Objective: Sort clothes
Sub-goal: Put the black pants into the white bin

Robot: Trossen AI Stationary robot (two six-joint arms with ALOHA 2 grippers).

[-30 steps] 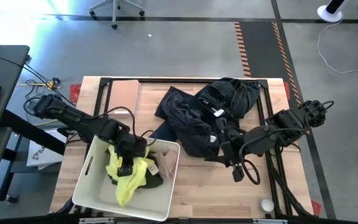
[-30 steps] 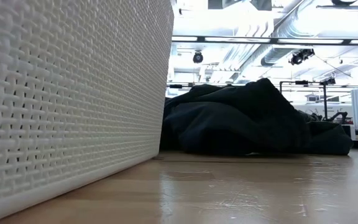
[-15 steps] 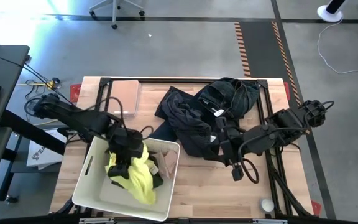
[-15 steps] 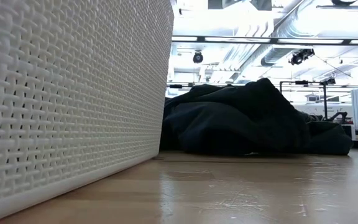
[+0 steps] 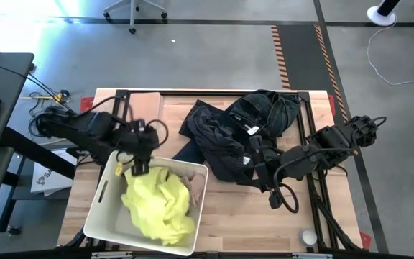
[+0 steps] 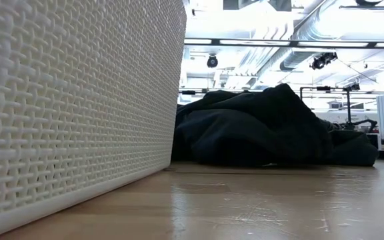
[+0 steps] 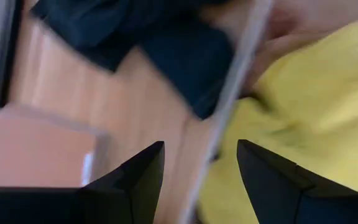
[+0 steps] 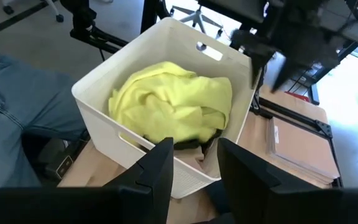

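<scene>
While the left end effector (image 5: pixel 131 167) hangs above the far rim of the white basket (image 5: pixel 105 205), its two fingers (image 7: pixel 138 171) are spread apart and hold nothing. In the left wrist view the basket rim passes between them, with wood on one side and yellow cloth on the other. The bright yellow garment (image 5: pixel 158 203) lies loose inside the basket and covers most of its inside. A little dark cloth (image 8: pixel 188 144) and a pale pink piece (image 5: pixel 190 187) show at the edge of the yellow one, near the basket wall. The basket stands on the left part of the table (image 5: pixel 236 212). Beyond it, at the far left of the table, lies the tan flat board (image 5: pixel 144 109).

In the middle of the table there is a pile of dark clothes (image 5: pixel 218 137), touching the right side of the basket in the low view. The denim jeans (image 5: pixel 272 108) lie at the far right part of this pile.

The right end effector (image 5: pixel 254 169) is held high above the near edge of the dark pile. Its fingers (image 8: pixel 160 168) stand partly apart, and nothing is seen between them in the right wrist view.
</scene>
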